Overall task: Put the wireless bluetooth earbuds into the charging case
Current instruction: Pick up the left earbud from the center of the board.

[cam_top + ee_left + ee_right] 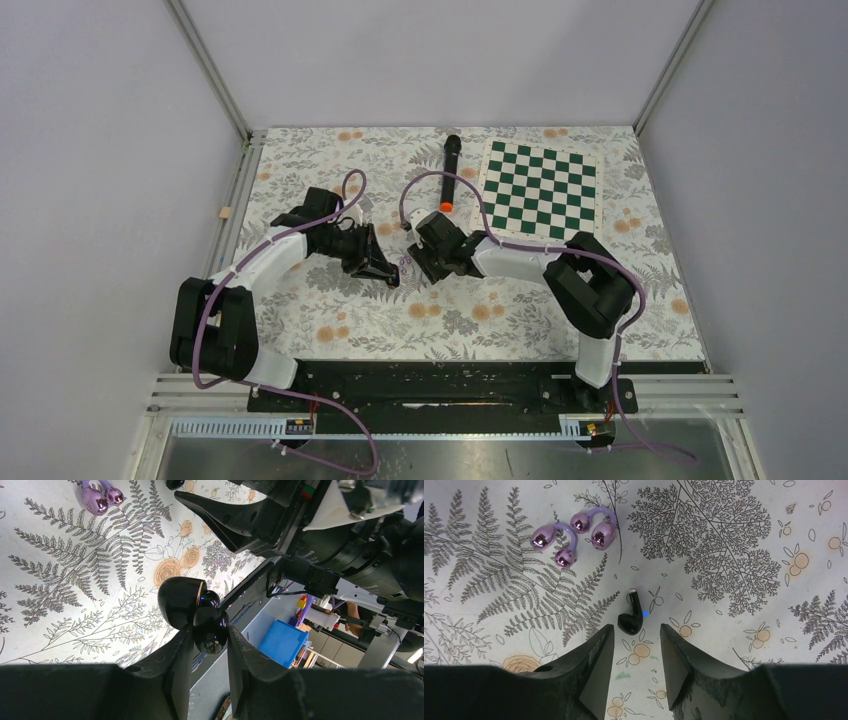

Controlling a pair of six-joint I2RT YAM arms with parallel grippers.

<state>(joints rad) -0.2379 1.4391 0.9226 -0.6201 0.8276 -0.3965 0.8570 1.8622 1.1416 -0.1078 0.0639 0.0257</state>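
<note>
My left gripper (210,632) is shut on a glossy black charging case (182,600) and holds it tilted above the table; in the top view it is at centre (385,272). My right gripper (636,629) is open and empty. It hovers just short of a black stemmed earbud (630,616) that lies on the floral tablecloth with a blue light beside it. Two pale purple clip earbuds (574,532) lie close together beyond it, and one also shows in the left wrist view (102,495). The two grippers nearly face each other (425,262).
A long black microphone with an orange end (450,172) lies at the back centre. A green and white chessboard (542,188) lies at the back right. Metal frame posts and grey walls bound the table.
</note>
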